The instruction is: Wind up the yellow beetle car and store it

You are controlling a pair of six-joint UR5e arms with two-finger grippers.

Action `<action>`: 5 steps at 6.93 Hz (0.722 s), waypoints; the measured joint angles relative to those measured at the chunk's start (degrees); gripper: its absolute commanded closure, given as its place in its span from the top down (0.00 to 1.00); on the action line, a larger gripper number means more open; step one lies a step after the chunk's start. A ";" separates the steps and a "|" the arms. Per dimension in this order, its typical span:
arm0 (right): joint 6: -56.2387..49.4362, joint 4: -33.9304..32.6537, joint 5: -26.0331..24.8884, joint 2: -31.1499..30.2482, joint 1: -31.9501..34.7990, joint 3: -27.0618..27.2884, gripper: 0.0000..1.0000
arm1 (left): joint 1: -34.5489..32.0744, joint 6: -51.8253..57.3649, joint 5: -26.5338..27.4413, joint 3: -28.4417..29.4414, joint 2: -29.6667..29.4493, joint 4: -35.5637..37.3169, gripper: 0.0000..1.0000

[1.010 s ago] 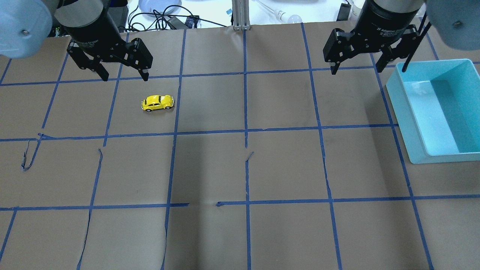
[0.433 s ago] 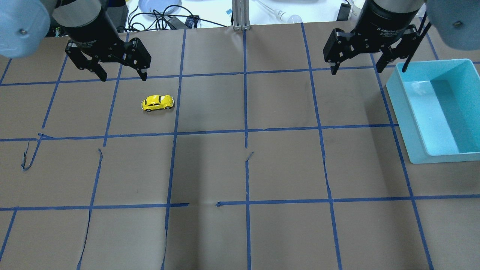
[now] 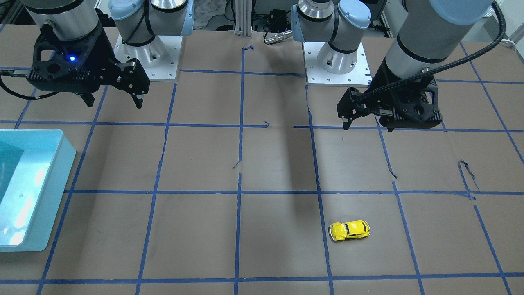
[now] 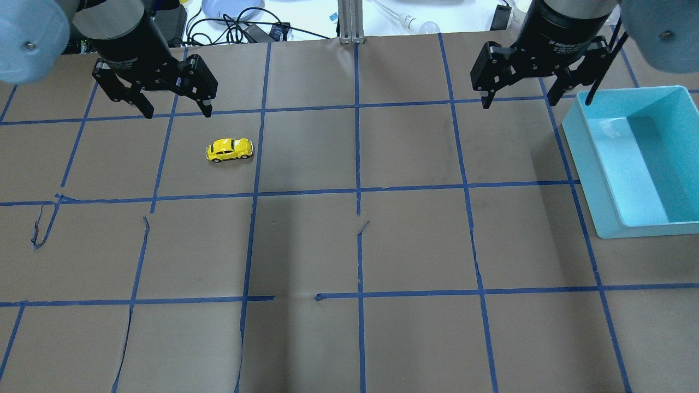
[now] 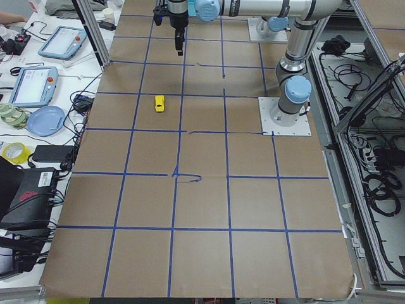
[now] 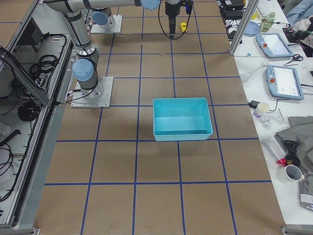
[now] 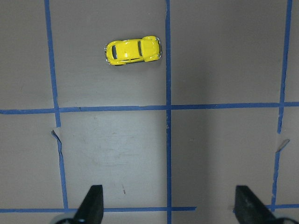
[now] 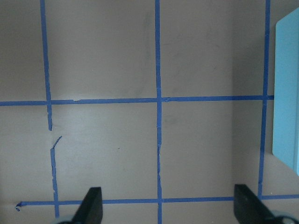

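Observation:
The yellow beetle car stands on its wheels on the brown paper, left of centre in the overhead view. It also shows in the front view, the left wrist view, the left side view and the right side view. My left gripper is open and empty, high above the table, behind and to the left of the car. My right gripper is open and empty, high at the back right. The teal bin sits at the right edge.
Blue tape lines grid the paper, with torn, lifted tape ends at the left. Cables and a blue plate lie beyond the table's back edge. The teal bin also shows in the front view and the right side view.
My left gripper has drifted slightly to the left, away from the car. The car and my right gripper have not moved.

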 measured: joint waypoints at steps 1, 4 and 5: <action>0.00 0.00 0.00 -0.01 0.00 0.00 1.00 | 0.04 0.16 0.07 0.00 -0.08 0.10 1.00; 0.00 0.00 0.00 -0.02 0.00 0.00 1.00 | 0.13 0.25 0.32 0.01 -0.36 0.16 1.00; 0.00 0.00 0.00 -0.02 0.00 0.00 1.00 | 0.15 0.26 0.46 -0.01 -0.38 0.14 1.00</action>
